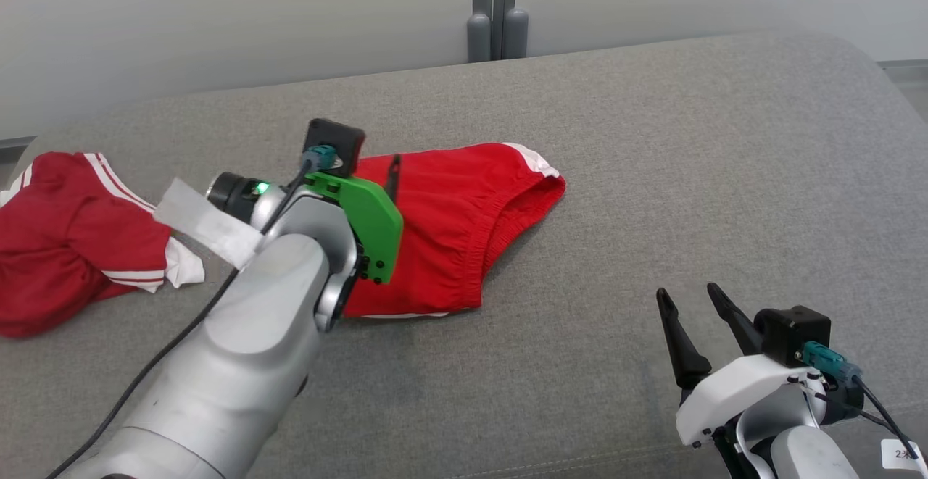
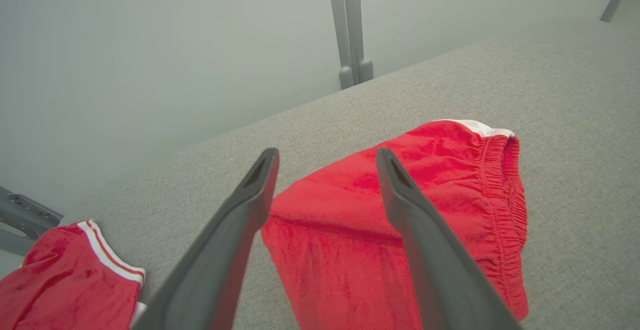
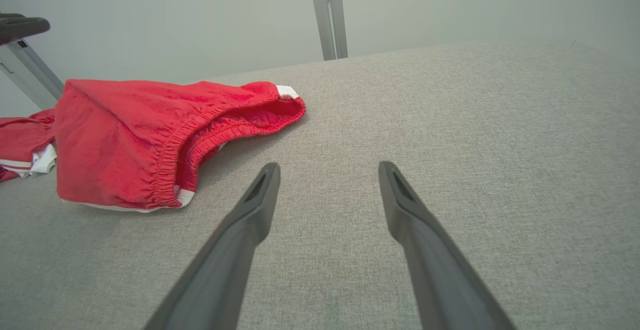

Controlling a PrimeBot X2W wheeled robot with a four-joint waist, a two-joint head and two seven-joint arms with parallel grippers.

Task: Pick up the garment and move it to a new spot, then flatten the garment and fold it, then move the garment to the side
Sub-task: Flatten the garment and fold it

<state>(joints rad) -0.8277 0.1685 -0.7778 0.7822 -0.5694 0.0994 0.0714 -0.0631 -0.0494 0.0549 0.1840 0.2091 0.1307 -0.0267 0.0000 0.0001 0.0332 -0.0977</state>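
Head view: grey fabric surface (image 1: 652,175), pale wall (image 1: 217,15); left pincer (image 2: 325,158) and right pincer (image 1: 689,296) spread empty.

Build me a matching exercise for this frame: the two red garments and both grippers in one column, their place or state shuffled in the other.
1. flat red shorts
2. bunched red garment
3. left gripper
4. right gripper

A. open over bare grey surface
B. at the surface's left edge
C. open above the shorts
D. middle of the surface

Pairs: 1-D, 2-B, 3-C, 4-A.
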